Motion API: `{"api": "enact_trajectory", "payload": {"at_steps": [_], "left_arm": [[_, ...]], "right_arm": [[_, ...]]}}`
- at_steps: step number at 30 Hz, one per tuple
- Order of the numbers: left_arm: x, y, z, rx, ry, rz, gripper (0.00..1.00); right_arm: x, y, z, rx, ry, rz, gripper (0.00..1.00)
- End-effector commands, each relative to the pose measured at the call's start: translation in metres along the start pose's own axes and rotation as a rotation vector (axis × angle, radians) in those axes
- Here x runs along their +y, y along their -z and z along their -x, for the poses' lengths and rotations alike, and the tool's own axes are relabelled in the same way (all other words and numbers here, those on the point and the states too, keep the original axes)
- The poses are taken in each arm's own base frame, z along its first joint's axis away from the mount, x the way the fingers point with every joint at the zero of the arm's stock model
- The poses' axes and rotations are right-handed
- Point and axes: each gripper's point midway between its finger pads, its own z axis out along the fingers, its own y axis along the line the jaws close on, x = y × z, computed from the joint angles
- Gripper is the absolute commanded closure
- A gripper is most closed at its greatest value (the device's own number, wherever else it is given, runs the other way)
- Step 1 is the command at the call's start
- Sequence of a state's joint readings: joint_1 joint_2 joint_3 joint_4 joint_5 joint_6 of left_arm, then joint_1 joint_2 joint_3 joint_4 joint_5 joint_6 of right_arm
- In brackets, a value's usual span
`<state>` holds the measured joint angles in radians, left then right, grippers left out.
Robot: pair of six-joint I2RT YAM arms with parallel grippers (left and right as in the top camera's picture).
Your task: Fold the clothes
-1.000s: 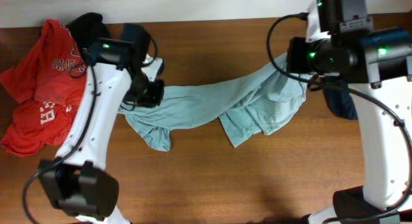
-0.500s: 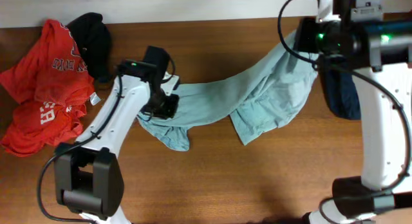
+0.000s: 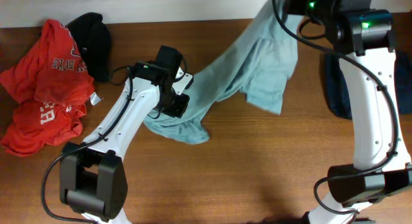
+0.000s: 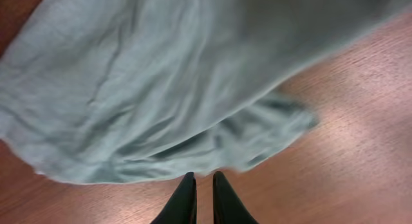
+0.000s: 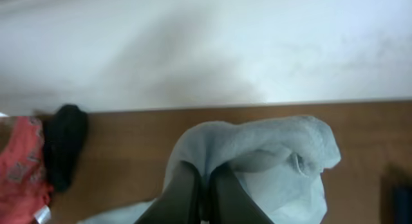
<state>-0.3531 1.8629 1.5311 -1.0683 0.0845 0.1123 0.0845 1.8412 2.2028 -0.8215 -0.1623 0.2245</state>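
Red tees (image 3: 38, 89) and a black garment (image 3: 95, 34) lie heaped at the left of the wooden table (image 3: 257, 172). The left gripper (image 4: 203, 179), fingers together, sits at the slack edge of the T-shirt (image 3: 257, 56). The right gripper (image 5: 203, 169) pinches its other end aloft. A navy garment (image 3: 333, 89) lies half hidden behind that arm. A white wall (image 5: 193, 44) stands beyond.

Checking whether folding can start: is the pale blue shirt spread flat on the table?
No, the right hand pinches one end of the shirt, and the rest trails bunched and twisted.
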Motion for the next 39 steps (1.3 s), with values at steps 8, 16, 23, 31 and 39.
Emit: {"api": "enact_trajectory", "payload": {"at_steps": [8, 16, 23, 31, 39], "left_arm": [[-0.012, -0.002, 0.000, -0.001, -0.054, -0.050, 0.89], [-0.075, -0.005, -0.011, 0.043, -0.297, -0.102, 0.90], [-0.104, -0.018, -0.015, 0.069, -0.446, 0.006, 0.89], [-0.120, -0.060, -0.005, 0.079, -0.442, -0.060, 0.61], [-0.120, -0.093, 0.007, 0.062, -0.408, -0.053, 0.56]], "right_arm": [[-0.003, 0.006, 0.012, -0.040, 0.003, -0.014, 0.96], [-0.013, 0.000, 0.000, 0.007, -0.002, -0.057, 0.96], [-0.021, 0.001, -0.011, 0.051, -0.015, -0.078, 0.96], [-0.023, 0.002, -0.018, 0.083, -0.017, -0.086, 0.96], [-0.024, 0.002, -0.023, 0.100, -0.019, -0.090, 0.96]]}}
